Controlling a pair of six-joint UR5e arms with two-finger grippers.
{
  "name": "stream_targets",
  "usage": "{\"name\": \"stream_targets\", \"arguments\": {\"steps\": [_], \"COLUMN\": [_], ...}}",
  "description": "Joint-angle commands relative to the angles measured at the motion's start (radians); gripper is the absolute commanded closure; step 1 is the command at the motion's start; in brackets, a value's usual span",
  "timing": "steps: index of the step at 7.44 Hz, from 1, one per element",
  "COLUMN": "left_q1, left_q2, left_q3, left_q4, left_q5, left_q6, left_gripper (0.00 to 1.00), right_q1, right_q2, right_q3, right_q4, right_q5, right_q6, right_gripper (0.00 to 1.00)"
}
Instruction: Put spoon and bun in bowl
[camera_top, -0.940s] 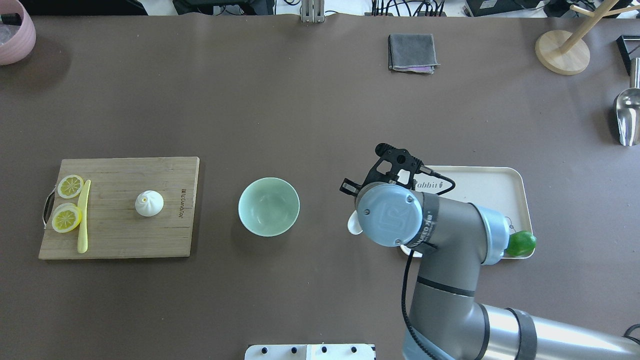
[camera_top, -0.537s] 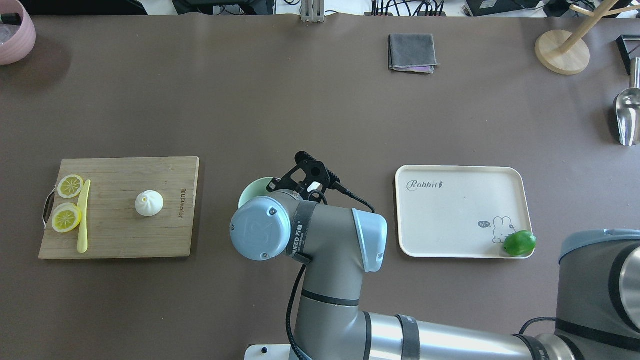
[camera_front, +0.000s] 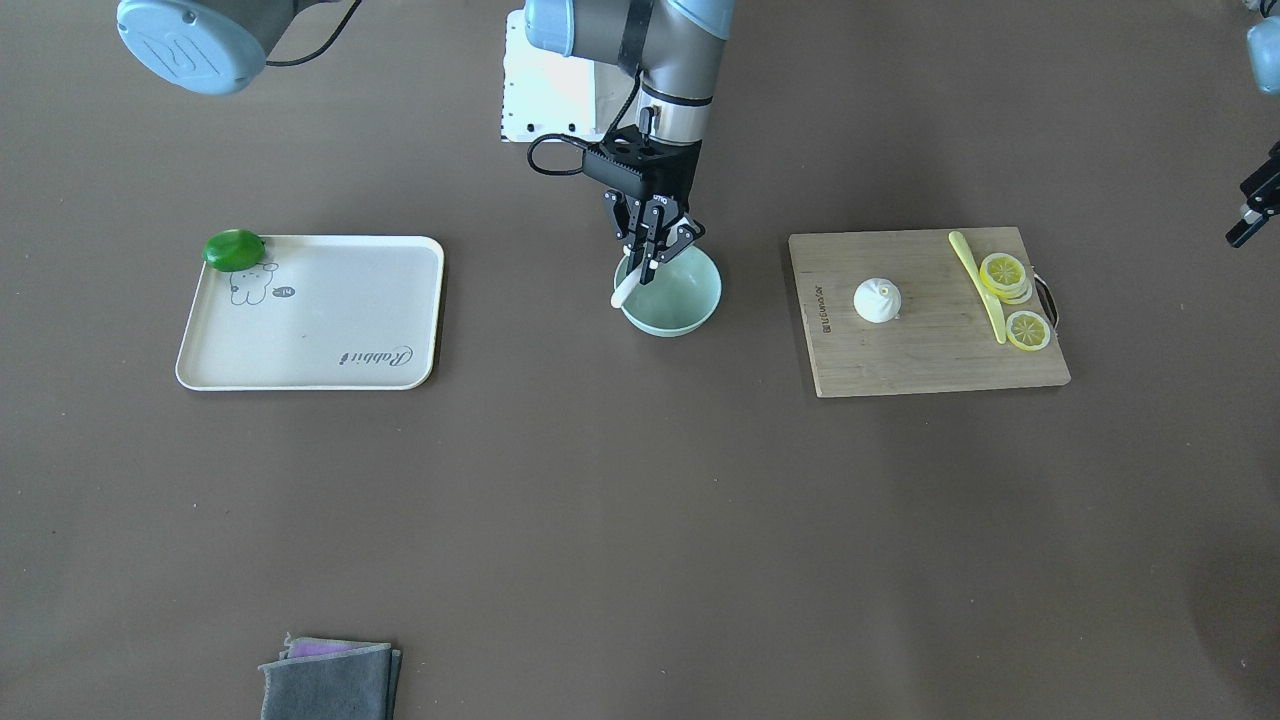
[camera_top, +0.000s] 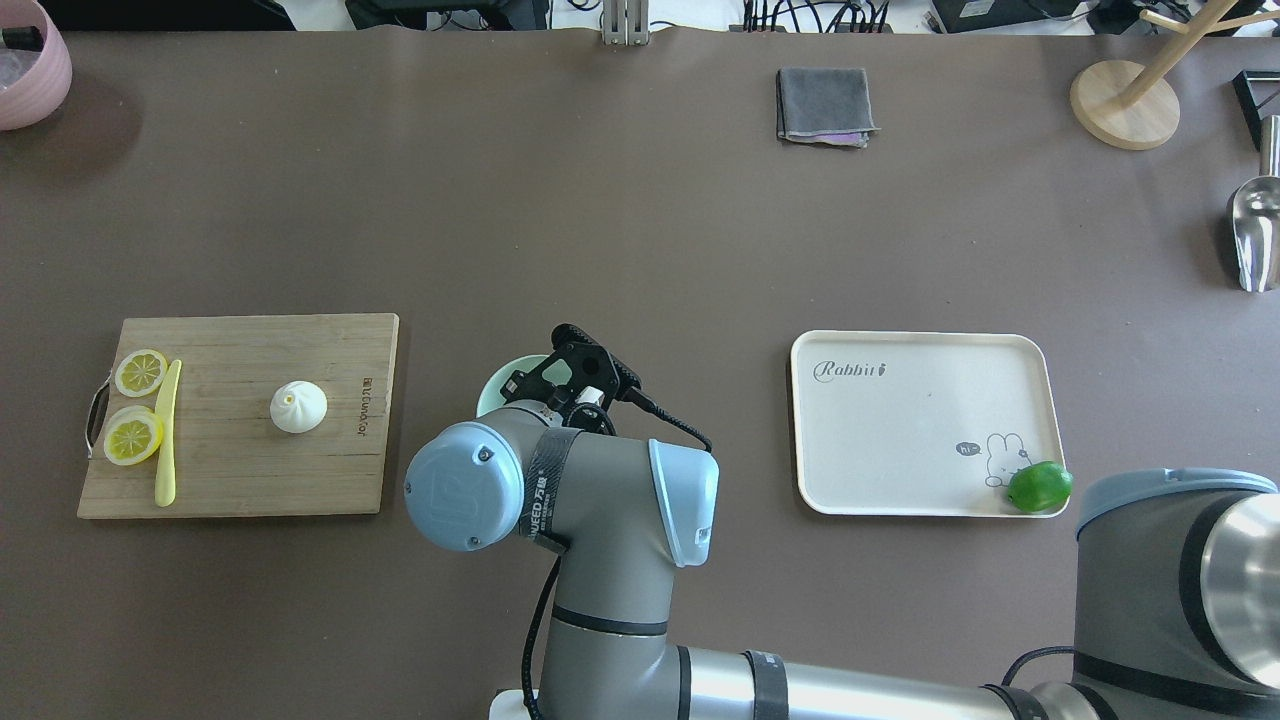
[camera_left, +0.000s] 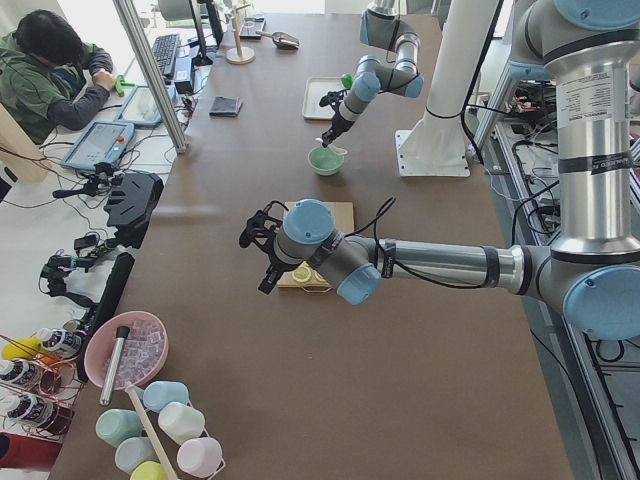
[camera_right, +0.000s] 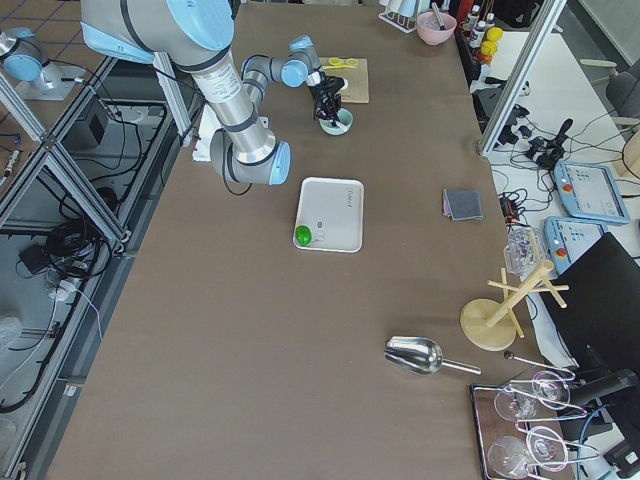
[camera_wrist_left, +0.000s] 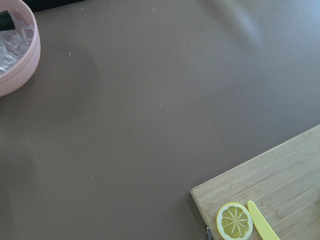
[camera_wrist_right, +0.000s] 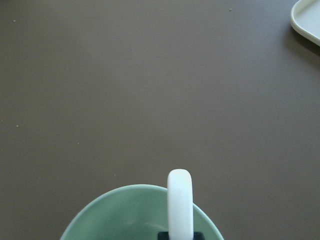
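Our right fingers (camera_front: 648, 245) are clenched on the spoon (camera_front: 625, 290), holding it above the bowl (camera_front: 690, 300) in the middle of the desk (camera_front: 640, 520). The spoon's long axis slants down from the fingers toward the tray (camera_front: 310, 370) side, so its free end hangs at the bowl's rim, not over the middle. We judge it needs a small shift inward before letting go. The bun (camera_front: 877, 300) sits on the board (camera_front: 930, 370), nearer our left fingers (camera_front: 1252, 212), which are wide open.
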Motion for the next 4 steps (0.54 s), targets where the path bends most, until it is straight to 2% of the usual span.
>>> {"name": "stream_targets", "arguments": {"steps": [1, 2, 3, 4], "left_q1": [0.002, 0.002, 0.002, 0.002], "left_q2": [0.000, 0.000, 0.000, 0.000], "left_q3": [0.000, 0.001, 0.001, 0.001], "left_q4": [0.000, 0.000, 0.000, 0.000], "left_q5": [-0.001, 0.000, 0.000, 0.000], "left_q6": [0.000, 0.000, 0.000, 0.000], "left_gripper": [0.02, 0.01, 0.01, 0.01], "right_q1": [-0.001, 0.001, 0.009, 0.015], "right_q2": [0.031, 0.031, 0.029, 0.023], "right_q3": [-0.046, -0.046, -0.046, -0.049], "right_q4": [0.000, 0.000, 0.000, -0.001], "right_q5": [-0.056, -0.057, -0.067, -0.082], "right_q6": [0.017, 0.017, 0.017, 0.010], "right_gripper": [1.00, 0.91, 0.42, 0.17]}}
